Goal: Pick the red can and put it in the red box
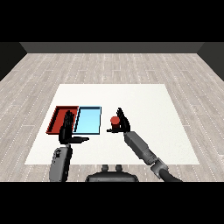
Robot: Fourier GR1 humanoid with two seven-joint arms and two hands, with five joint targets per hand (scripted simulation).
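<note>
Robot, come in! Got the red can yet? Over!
Right hand open beside red can, can on the table. Left hand open, over red tray. Light blue tray lies between can and red tray.

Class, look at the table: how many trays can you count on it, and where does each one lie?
2. The red tray lies at the table's left, partly behind the left hand. The light blue tray lies beside it on its right, left of the red can. None seems hidden.

I see my right hand (pixel 121 121) open beside the red can (pixel 115 122) on the white table (pixel 144 105), just right of the light blue tray (pixel 88 120). My left hand (pixel 68 130) hangs with straight fingers over the near edge of the red tray (pixel 59 114), thumb out toward the right.
</note>
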